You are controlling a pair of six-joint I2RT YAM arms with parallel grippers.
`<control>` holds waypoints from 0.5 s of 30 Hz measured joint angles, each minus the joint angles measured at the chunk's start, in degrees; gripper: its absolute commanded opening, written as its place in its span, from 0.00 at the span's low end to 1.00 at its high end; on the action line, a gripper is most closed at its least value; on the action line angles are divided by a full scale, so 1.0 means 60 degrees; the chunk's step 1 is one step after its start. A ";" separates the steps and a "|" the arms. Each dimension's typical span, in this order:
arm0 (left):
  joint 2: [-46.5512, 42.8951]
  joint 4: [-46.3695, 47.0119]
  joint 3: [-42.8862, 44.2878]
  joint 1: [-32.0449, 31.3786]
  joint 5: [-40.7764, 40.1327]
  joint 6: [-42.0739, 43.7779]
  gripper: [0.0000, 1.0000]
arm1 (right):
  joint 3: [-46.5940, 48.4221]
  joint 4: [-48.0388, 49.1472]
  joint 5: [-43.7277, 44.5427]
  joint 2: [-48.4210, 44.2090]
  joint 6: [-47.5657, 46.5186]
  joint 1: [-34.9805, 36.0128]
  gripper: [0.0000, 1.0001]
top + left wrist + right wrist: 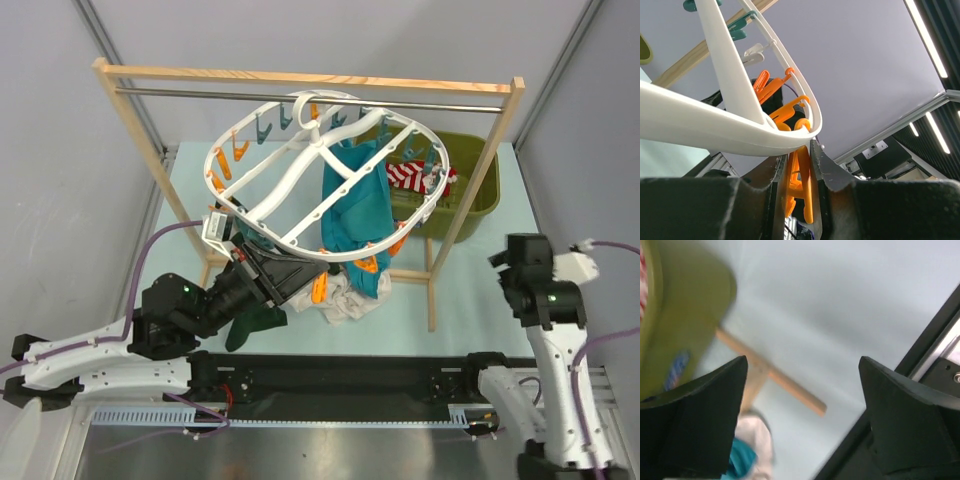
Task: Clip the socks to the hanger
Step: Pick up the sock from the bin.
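Observation:
The hanger (300, 190), a round white frame with orange and teal clips, hangs tilted from the metal rod; its rim (715, 125) crosses the left wrist view. My left gripper (308, 282) is under the near rim, shut on an orange clip (801, 180) that sits squeezed between the fingers. The red-and-white striped socks (420, 178) lie in the green bin (480, 195) behind the rack. My right gripper (512, 262) is open and empty, at the right of the rack's post; in the right wrist view (802, 390) it is above the table.
A wooden rack (300, 78) with a metal rod stands across the table; its foot (785, 385) lies below my right gripper. A teal garment (355, 205) hangs from the hanger. A white cloth (345, 300) and a dark green garment (255, 325) lie below it.

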 measured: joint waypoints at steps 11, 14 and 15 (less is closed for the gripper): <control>-0.0018 -0.0568 0.0047 0.0004 -0.0328 -0.0007 0.00 | 0.1275 0.3213 -0.2375 0.3275 -0.2306 -0.4346 0.95; -0.0055 -0.0612 0.0044 0.0004 -0.0401 -0.0004 0.00 | 0.3064 0.4186 -0.2488 0.5045 -0.2754 -0.3767 0.92; -0.0055 -0.0641 0.0047 0.0004 -0.0412 0.0000 0.00 | 0.3603 0.4572 -0.2597 0.5523 -0.2900 -0.3599 0.93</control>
